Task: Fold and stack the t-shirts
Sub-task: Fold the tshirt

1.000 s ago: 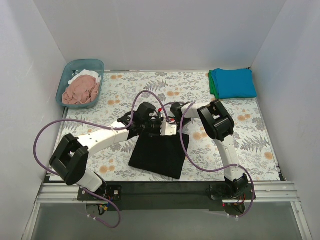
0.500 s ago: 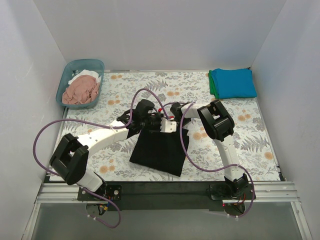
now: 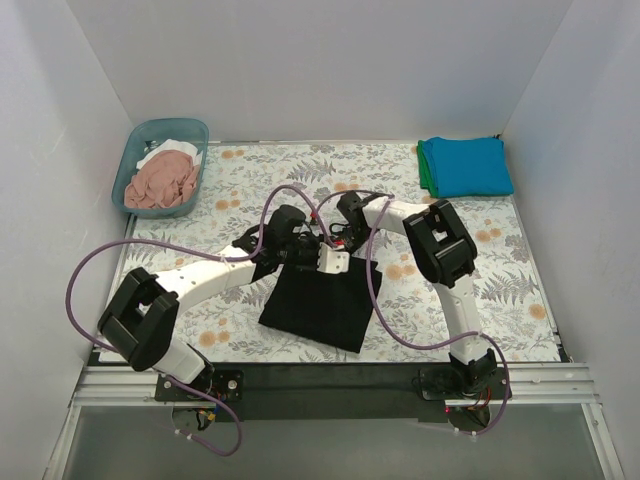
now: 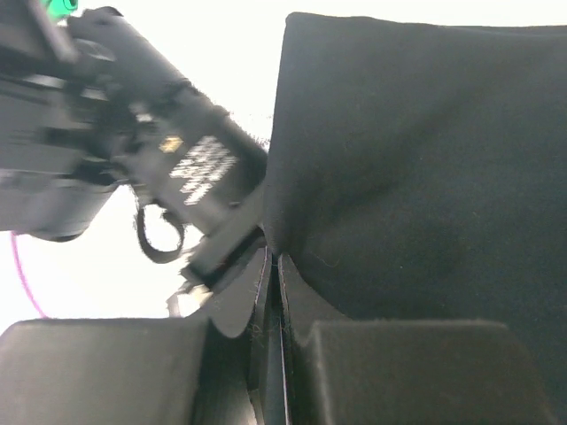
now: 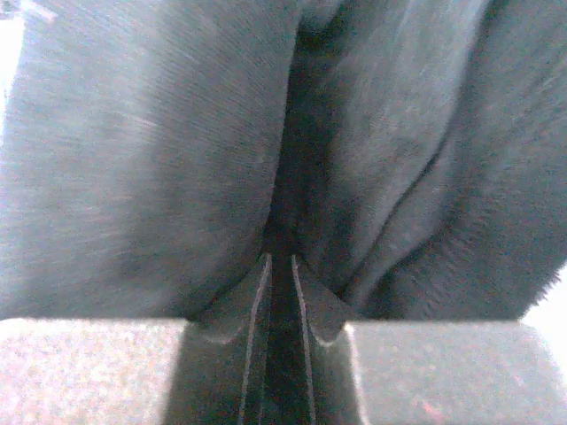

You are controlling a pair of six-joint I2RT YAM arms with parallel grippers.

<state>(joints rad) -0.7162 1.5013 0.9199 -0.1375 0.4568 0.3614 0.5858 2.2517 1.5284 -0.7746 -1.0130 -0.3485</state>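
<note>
Though clamped at its far edge by left gripper (image 3: 300,254) and right gripper (image 3: 334,262), both closed on cloth, black t-shirt (image 3: 318,308) folded flat near the middle front edge of the table (image 3: 330,372). Floral table cloth (image 3: 500,275) showing either side. Blue and green t-shirts (image 3: 468,167) stacked at far right corner; tub (image 3: 168,124) of pink and white t-shirts (image 3: 160,182) at far left. White walls (image 3: 300,70) on three sides.

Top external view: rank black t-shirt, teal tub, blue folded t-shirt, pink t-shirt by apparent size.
1. black t-shirt and teal tub: look about alike, not ranking them; arms hide part of the shirt
2. blue folded t-shirt
3. pink t-shirt
</note>
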